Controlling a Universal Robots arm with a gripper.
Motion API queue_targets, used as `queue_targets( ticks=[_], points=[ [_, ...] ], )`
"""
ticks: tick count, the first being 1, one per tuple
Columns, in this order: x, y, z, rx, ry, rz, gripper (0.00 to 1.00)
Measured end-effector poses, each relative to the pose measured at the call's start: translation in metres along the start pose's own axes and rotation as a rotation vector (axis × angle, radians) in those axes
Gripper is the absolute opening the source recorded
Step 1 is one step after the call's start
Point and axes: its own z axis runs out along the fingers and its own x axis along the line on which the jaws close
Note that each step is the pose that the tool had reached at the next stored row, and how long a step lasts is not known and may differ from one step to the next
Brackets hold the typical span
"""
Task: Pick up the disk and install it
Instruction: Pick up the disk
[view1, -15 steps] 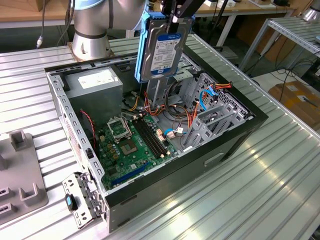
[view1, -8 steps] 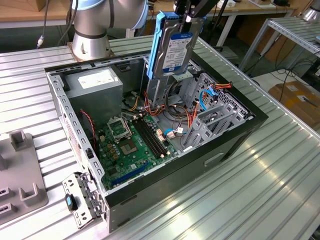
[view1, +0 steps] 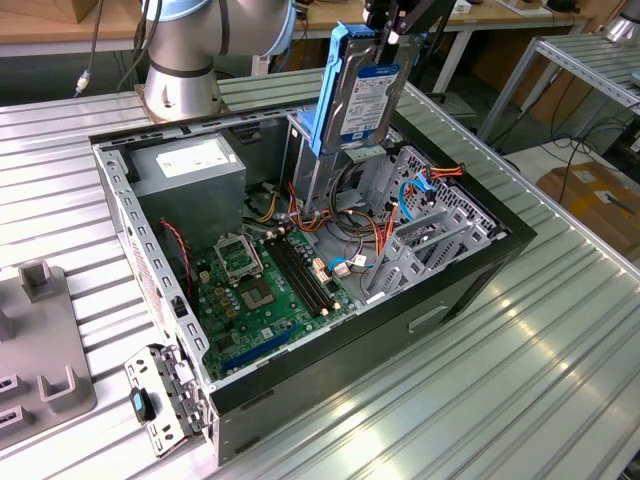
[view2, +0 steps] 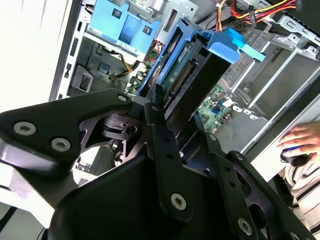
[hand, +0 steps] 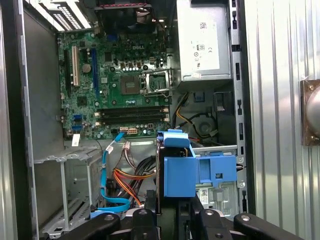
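The disk (view1: 366, 98), a silver-black drive with a white and dark-blue label in a blue carrier, hangs upright over the open computer case (view1: 470, 290). My gripper (view1: 392, 38) is shut on its upper end. The disk's lower end is just above the metal drive cage with the blue plastic top (view1: 312, 160). In the second wrist view the disk (view2: 186, 75) runs edge-on away from my black fingers (view2: 156, 107). In the first wrist view the carrier's blue end (hand: 177, 172) sits beside the cage's blue top (hand: 218, 170), with my gripper (hand: 175, 216) below it.
Inside the case lie a green motherboard (view1: 258, 290), a grey power-supply box (view1: 190, 165) and orange and blue cables (view1: 400, 205). The arm's base (view1: 180, 75) stands behind the case. A grey fixture (view1: 40, 345) sits at the exterior view's left. A person's hand (view2: 300, 137) rests outside the case.
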Motion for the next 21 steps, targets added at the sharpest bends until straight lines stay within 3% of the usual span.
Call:
queue_targets(
  ticks=[8, 13, 18, 21],
  points=[
    [0.0, -0.0002, 0.0, 0.0, 0.0, 0.0, 0.35],
    [0.0041, -0.0006, -0.0001, 0.0, 0.0001, 0.0, 0.35],
    [0.0139, -0.0018, -0.0002, 0.0, 0.0, 0.0, 0.35],
    [0.0253, -0.004, -0.0003, 0.0, 0.0, 0.0, 0.35]
  ],
)
